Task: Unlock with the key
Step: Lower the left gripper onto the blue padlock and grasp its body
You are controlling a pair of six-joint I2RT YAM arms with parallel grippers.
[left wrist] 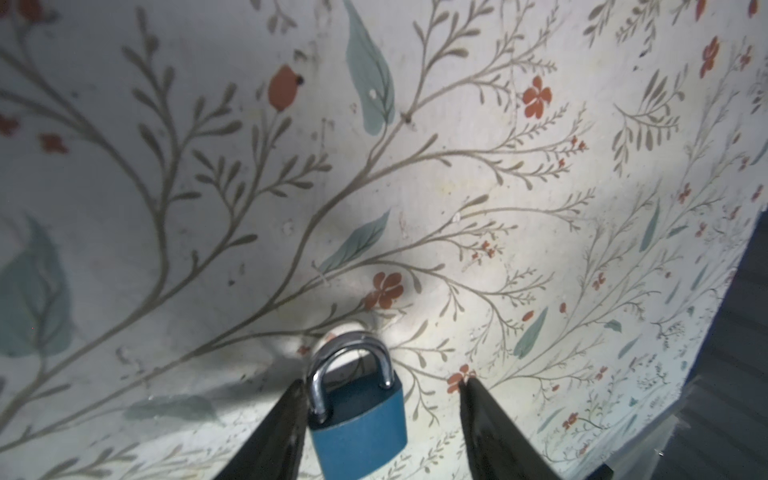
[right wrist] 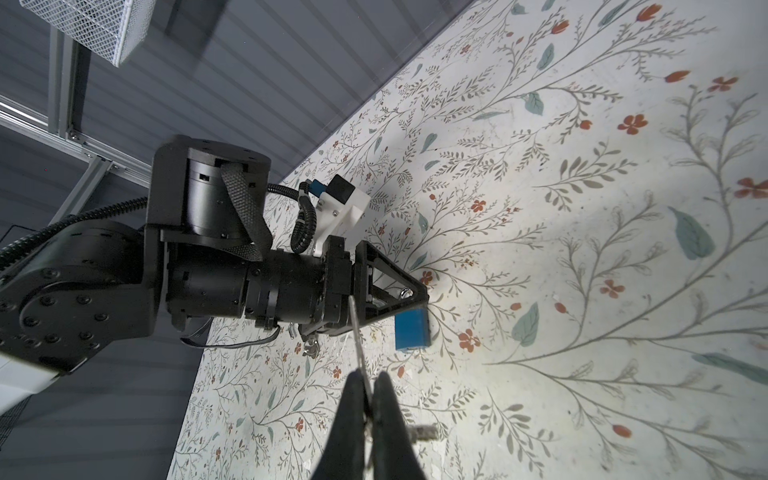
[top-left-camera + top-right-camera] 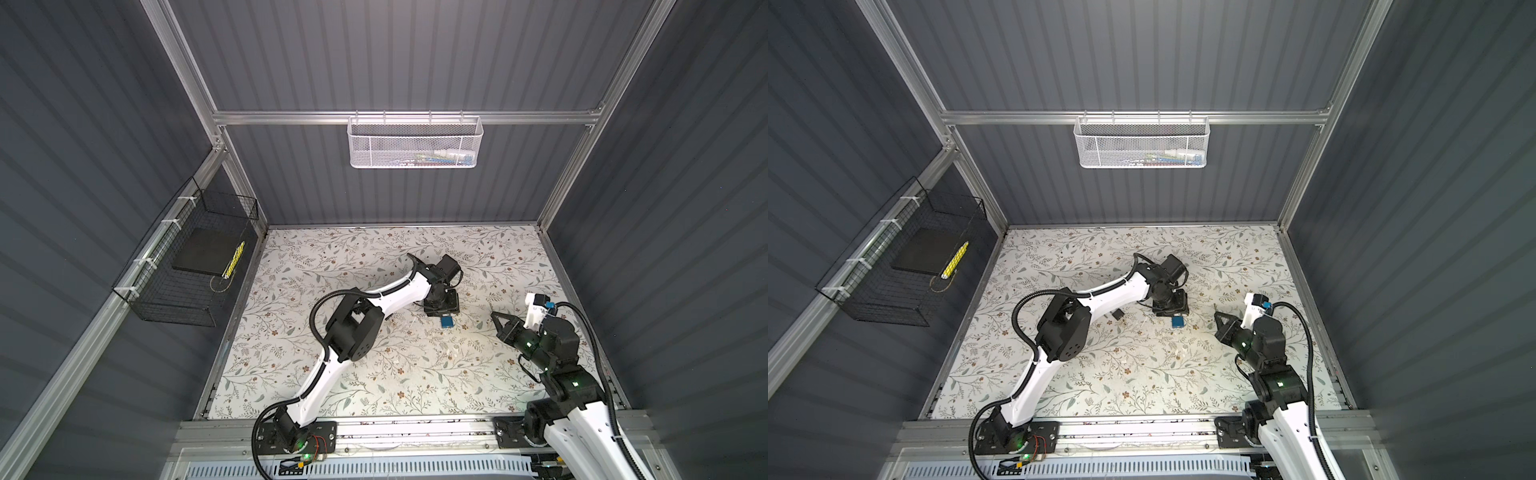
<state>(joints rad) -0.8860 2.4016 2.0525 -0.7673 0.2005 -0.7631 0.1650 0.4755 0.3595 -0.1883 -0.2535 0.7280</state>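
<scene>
A blue padlock [image 1: 357,424] with a silver shackle lies flat on the flowered table, seen in both top views [image 3: 447,321] [image 3: 1177,321]. My left gripper [image 1: 383,381] reaches down over it and stands open, one finger [image 1: 291,411] against the lock's side and the other finger [image 1: 486,415] well apart from it. My right gripper [image 2: 368,378] hovers to the right of the lock [image 3: 494,316], shut on the key [image 2: 355,332]. The key's thin silver blade sticks out past the fingertips toward the padlock [image 2: 411,330].
A small black object [image 3: 1118,313] lies beside the left arm's forearm. A small metal piece [image 2: 309,345] sits on the table under the left wrist. A white mesh basket [image 3: 415,141] hangs on the back wall and a black wire basket [image 3: 187,270] on the left wall.
</scene>
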